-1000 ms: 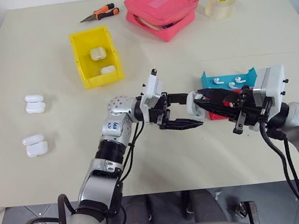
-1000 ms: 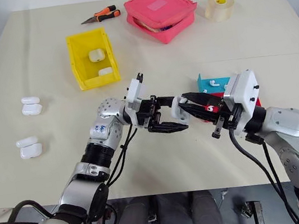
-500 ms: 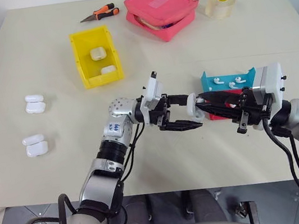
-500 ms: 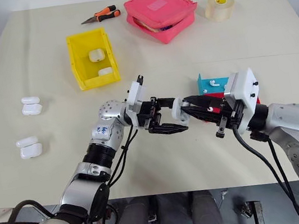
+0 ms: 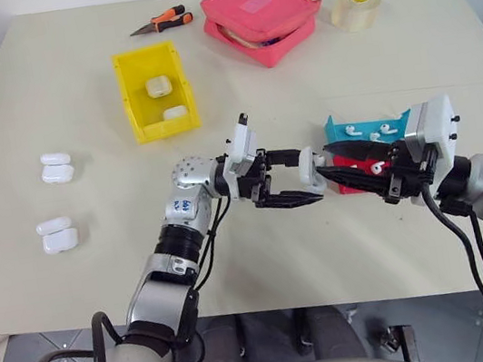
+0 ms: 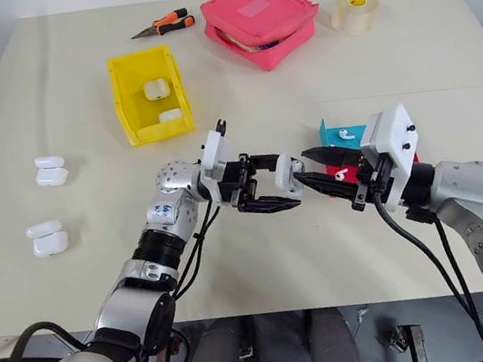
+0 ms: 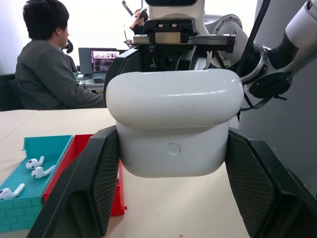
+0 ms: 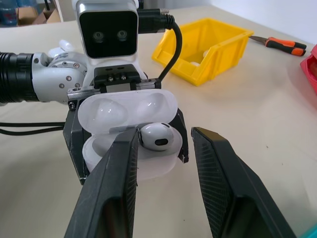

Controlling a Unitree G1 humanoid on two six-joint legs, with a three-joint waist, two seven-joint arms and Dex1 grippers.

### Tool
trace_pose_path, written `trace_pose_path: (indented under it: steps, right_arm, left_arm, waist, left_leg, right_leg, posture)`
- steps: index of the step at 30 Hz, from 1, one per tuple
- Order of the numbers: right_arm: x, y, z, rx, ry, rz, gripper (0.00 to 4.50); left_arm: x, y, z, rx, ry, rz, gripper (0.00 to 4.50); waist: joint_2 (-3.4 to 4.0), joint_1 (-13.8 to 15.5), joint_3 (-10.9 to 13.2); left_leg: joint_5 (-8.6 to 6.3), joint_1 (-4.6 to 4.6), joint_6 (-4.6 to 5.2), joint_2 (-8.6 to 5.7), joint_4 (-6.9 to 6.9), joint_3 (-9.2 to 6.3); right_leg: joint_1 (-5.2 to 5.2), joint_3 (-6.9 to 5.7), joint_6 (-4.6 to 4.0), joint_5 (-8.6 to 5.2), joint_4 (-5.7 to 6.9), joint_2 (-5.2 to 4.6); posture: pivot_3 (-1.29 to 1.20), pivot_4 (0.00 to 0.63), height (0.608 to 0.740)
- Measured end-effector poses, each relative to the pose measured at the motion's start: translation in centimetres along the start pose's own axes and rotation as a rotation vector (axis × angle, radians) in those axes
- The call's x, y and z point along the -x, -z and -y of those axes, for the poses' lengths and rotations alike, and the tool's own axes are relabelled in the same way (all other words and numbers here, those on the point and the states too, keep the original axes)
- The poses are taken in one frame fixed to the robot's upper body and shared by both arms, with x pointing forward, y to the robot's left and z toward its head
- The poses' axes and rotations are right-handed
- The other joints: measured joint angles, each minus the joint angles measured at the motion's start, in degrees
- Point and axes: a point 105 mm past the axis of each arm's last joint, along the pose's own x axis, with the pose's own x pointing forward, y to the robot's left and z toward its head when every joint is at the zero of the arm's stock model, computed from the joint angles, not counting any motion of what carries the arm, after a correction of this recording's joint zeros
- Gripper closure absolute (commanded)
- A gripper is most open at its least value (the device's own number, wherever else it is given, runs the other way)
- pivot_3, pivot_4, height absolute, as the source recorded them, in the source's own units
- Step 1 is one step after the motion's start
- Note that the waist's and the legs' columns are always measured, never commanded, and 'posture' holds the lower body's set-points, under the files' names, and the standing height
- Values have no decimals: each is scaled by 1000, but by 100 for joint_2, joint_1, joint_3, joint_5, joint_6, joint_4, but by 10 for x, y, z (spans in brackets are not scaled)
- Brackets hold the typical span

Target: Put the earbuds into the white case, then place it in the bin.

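While jaws part: right gripper (image 8: 161, 163) has spread open since a second ago.
Left gripper (image 7: 168, 163): clamped on white case (image 7: 173, 124), lid up.
Earbud (image 8: 156, 136): seated in case, released; second one pending.
Bin (image 5: 155, 92): far behind left gripper.

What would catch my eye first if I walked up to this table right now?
Most striking is the meeting of the two arms above the middle of the table: the left gripper clamps a small glossy white earbud case with its lid flipped open, and the right gripper stands open just before it, a tiny white earbud sitting in the case. Behind, a bright yellow plastic bin holds two more white cases.
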Motion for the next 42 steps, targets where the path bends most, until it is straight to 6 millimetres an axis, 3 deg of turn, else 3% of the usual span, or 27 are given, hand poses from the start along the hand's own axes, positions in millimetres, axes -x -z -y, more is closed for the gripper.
trace_pose_path:
  steps: [7,11,14,21,27,34,42]
  right_arm:
    - [14,1,0,-17,-5,-80,2724]
    - [29,-2,17,9,58,-155,2724]
    - [43,3,49,29,176,-268,2724]
    - [53,26,116,60,316,-554,2724]
    - [43,44,160,83,340,-750,2724]
    - [27,59,173,77,276,-867,2724]
    - [24,65,179,65,250,-943,2724]
  left_arm:
    - [7,-7,-18,-37,-86,9,1702]
    - [12,-6,-22,-45,-113,10,1702]
    - [16,-9,-25,-58,-130,12,1702]
    - [25,-10,-20,-84,-134,7,1702]
    - [34,-9,-14,-95,-147,-4,1702]
    - [37,-13,-4,-105,-144,1,1702]
    - [40,-13,2,-103,-157,-6,1702]
  waist:
    - [-1,-1,0]
    - [-1,-1,0]
    - [0,-8,0]
    - [0,-53,0]
    - [1,-124,0]
    - [2,-141,1]
    - [3,-161,1]
  left_leg:
    - [-1,-1,2,0,0,1]
    - [-1,-1,3,-1,0,1]
    - [0,-1,3,0,0,3]
    - [1,-4,4,2,-3,10]
    - [2,-28,3,1,3,12]
    - [2,-54,2,-3,16,12]
    - [2,-54,1,3,25,10]
  right_leg:
    - [0,-1,0,0,-1,-1]
    - [0,-1,0,0,-3,-2]
    - [-1,-1,0,0,-2,-2]
    - [-11,1,0,0,-2,-2]
    - [-28,-4,1,0,-1,-3]
    - [-38,-21,1,0,1,-8]
    - [-35,-24,1,0,9,-5]
  posture:
    - [0,150,740]
    - [0,150,740]
    - [0,150,740]
    - [0,150,740]
    - [0,150,740]
    - [0,150,740]
    - [0,150,740]
